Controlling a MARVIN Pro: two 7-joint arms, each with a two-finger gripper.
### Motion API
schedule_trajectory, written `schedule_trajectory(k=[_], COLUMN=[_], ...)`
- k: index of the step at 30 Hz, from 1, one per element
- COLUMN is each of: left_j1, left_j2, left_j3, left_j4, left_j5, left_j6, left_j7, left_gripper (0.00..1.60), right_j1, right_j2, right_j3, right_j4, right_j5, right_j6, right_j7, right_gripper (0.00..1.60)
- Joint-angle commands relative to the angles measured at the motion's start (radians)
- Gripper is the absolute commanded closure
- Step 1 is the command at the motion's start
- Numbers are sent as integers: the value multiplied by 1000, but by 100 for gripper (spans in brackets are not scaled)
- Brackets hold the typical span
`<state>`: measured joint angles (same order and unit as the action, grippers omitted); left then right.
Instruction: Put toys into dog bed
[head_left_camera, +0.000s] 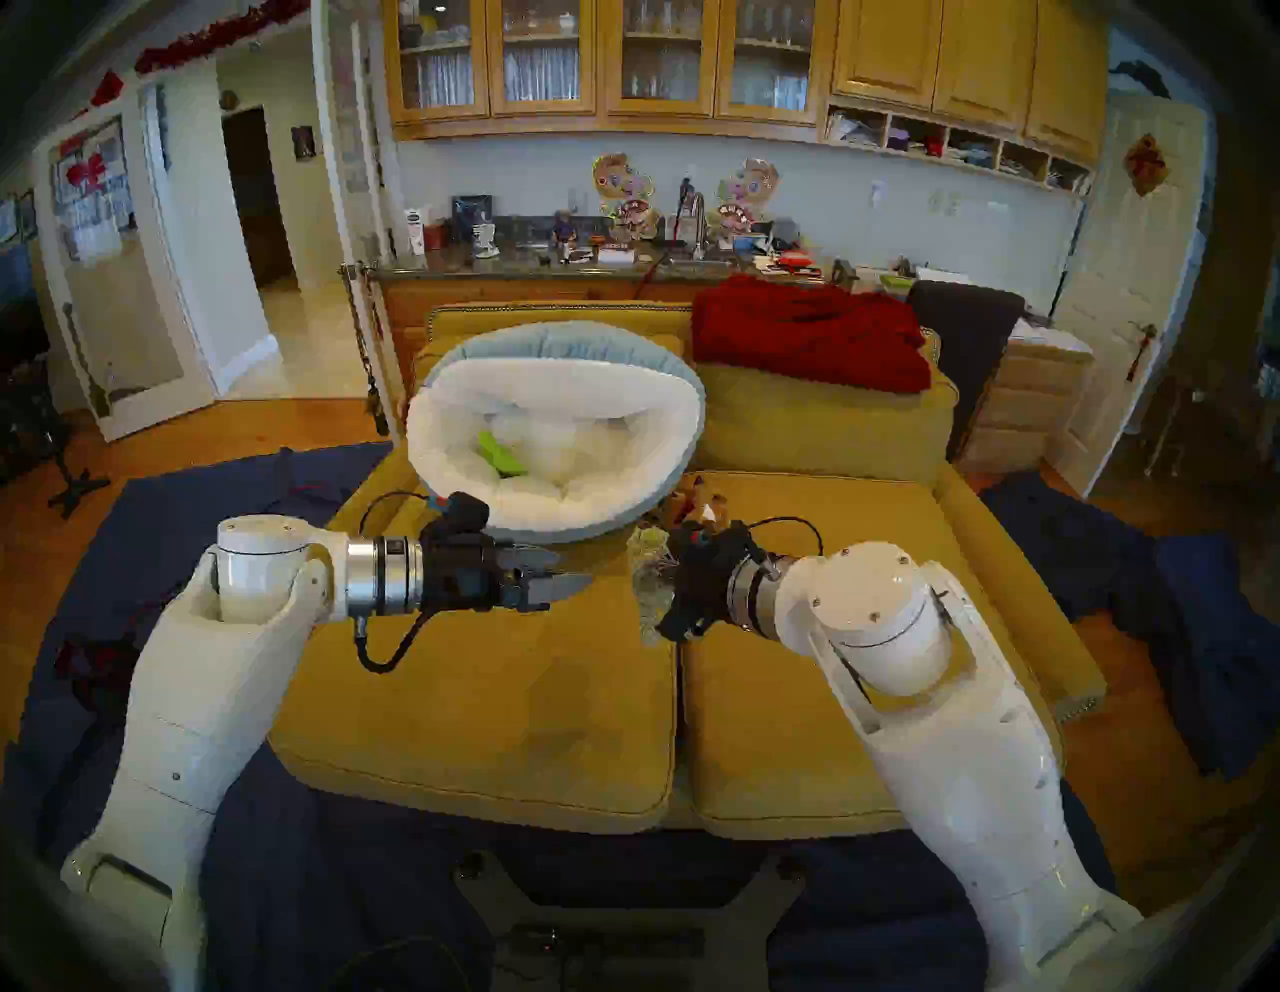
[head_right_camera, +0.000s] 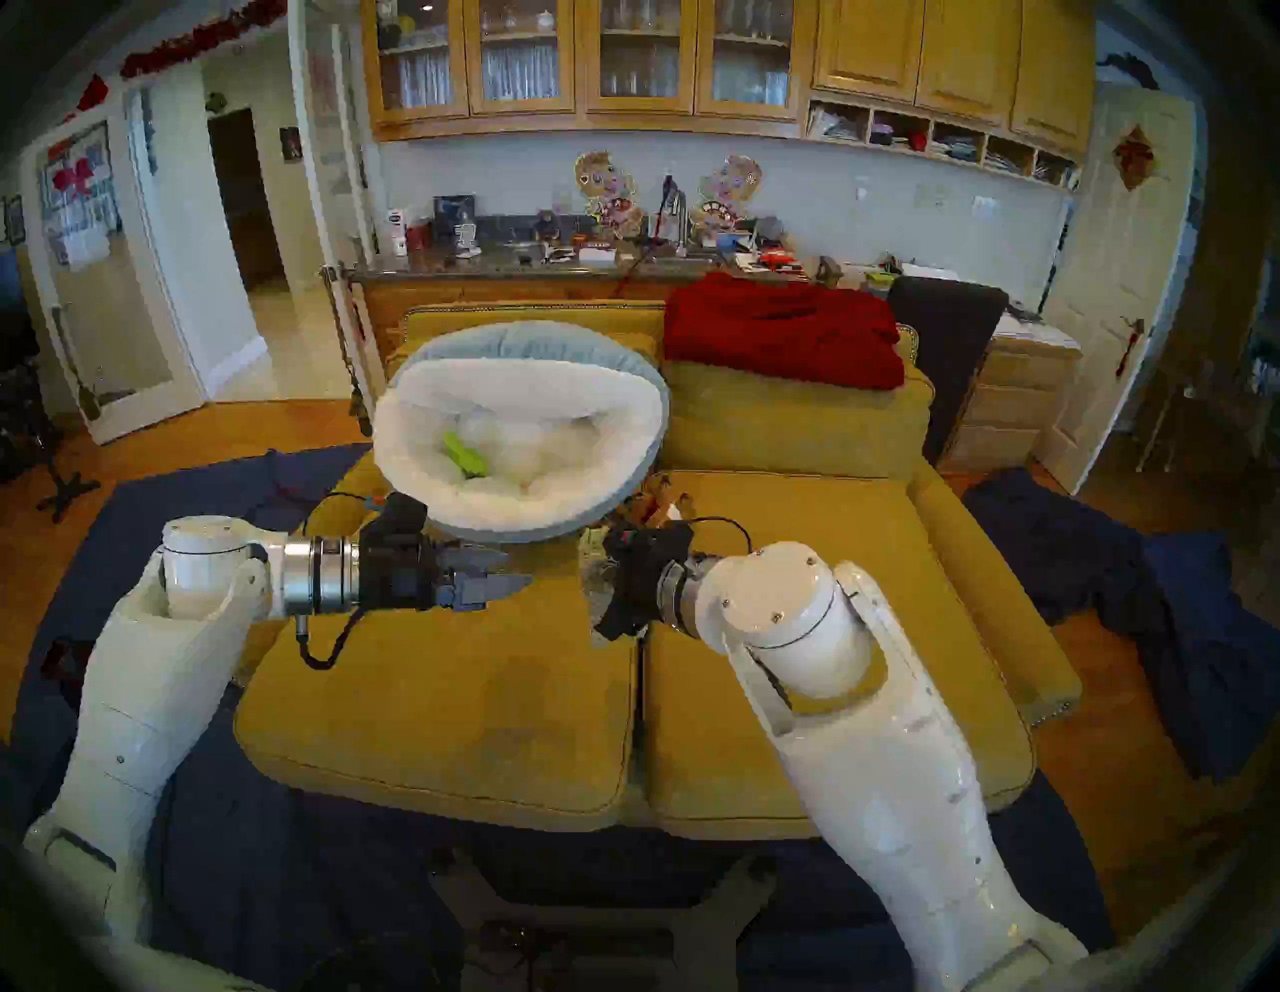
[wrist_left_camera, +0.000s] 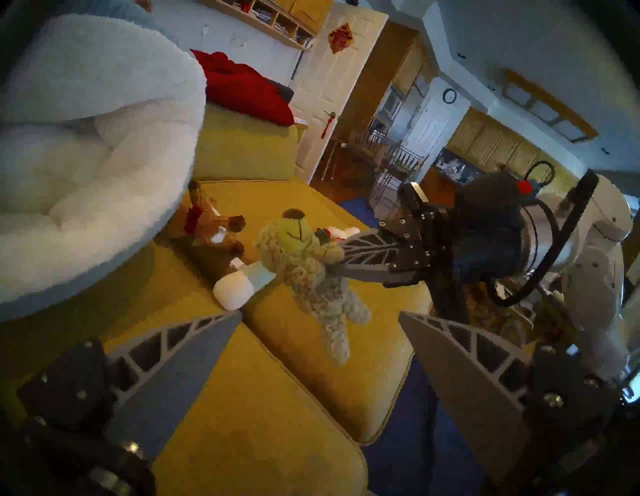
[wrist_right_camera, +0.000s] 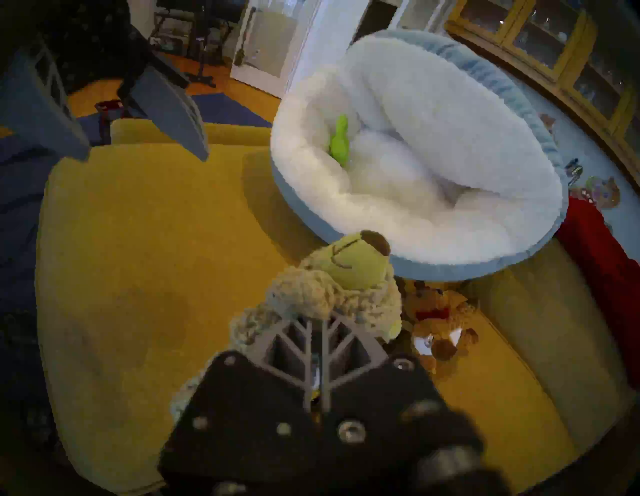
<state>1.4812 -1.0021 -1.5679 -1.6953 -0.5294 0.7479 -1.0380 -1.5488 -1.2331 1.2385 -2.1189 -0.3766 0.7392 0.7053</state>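
Open yellow seat cushion (head_left_camera: 485, 693) ahead of the left gripper (head_left_camera: 554, 578); raised dog bed (wrist_right_camera: 433, 266) rim blocking low entry, open from above. Brown plush (wrist_right_camera: 440, 329), seemingly wedged against bed, crowding right side.

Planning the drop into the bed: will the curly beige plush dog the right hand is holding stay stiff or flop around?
Probably floppy: the curly beige plush dog dangles limp-legged from the right hand. Likely light, since a pinch near its head carries it. Its woolly pile looks unlikely to slip.
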Motion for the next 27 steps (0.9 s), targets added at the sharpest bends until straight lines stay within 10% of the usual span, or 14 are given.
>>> schedule_trajectory(k=[1, 27], left_j1=[-47, -77], left_j2=[-36, -142], left_j3=[-13, -35], left_j4=[13, 34], left_j5=[-33, -138], left_j6=[12, 132], left_j7=[-3, 13], left_gripper=[0, 0], right_j1=[-23, -74], right_j2=[2, -29], right_j3=[16, 29], right_j4=[-116, -239], right_j5=[1, 49], right_j6=[32, 84], right_j7=[-3, -3], right_gripper=[160, 160])
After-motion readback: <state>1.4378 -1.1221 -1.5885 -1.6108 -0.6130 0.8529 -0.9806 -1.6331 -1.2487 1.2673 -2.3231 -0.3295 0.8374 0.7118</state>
